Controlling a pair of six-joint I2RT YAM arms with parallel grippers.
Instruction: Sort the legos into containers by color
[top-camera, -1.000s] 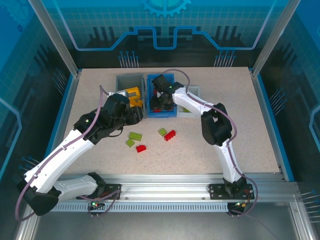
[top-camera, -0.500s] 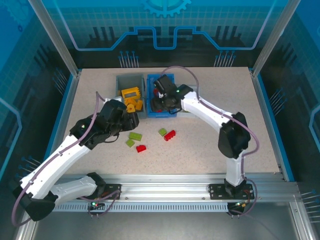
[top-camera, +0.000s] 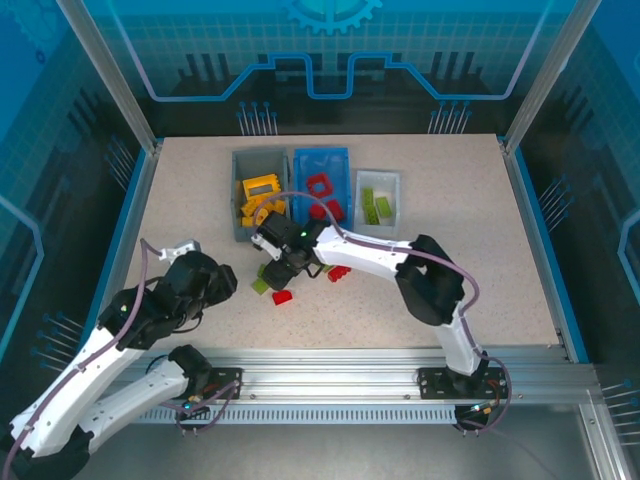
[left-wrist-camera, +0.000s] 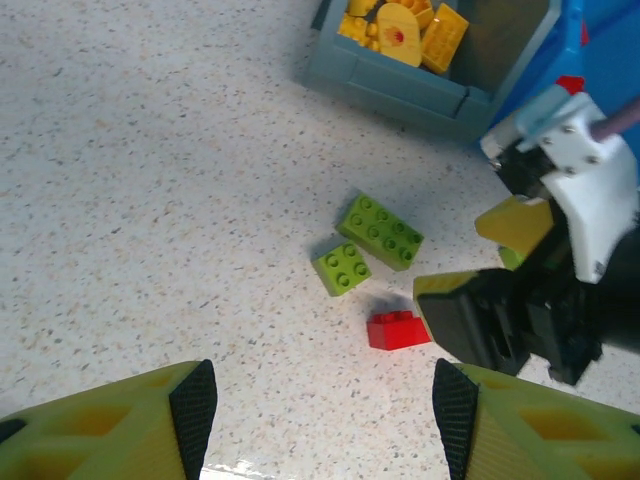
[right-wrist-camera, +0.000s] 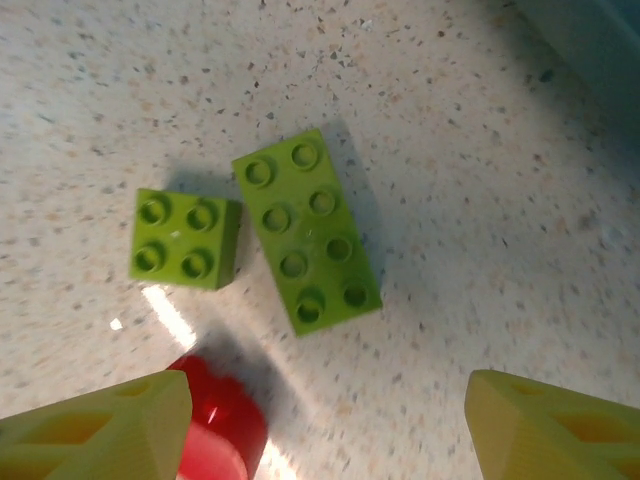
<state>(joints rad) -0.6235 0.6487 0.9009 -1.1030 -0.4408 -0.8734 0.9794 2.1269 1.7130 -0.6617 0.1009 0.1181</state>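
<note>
Two light green legos lie side by side on the table, a long one (right-wrist-camera: 306, 230) (left-wrist-camera: 380, 231) and a small square one (right-wrist-camera: 185, 238) (left-wrist-camera: 341, 268) (top-camera: 260, 286). A red lego (left-wrist-camera: 398, 330) (top-camera: 283, 297) (right-wrist-camera: 215, 420) lies just near of them. My right gripper (top-camera: 281, 270) (right-wrist-camera: 325, 425) hangs open above these bricks, holding nothing. My left gripper (top-camera: 212, 281) (left-wrist-camera: 325, 420) is open and empty over bare table, to the left of the bricks. Of the containers, the grey bin (top-camera: 240, 168) holds yellow legos, the blue bin (top-camera: 322, 156) red ones, and the white tray (top-camera: 378, 177) green ones.
Another red lego (top-camera: 340, 272) lies just near of my right arm's forearm. The grey bin's corner (left-wrist-camera: 400, 85) stands just beyond the green bricks. My right gripper's fingers (left-wrist-camera: 500, 300) show at the right of the left wrist view. Blue rails border the table.
My right gripper left the blue bin, came over to the loose green bricks and opened wider. My left arm drew back from the grey bin toward the near left.
</note>
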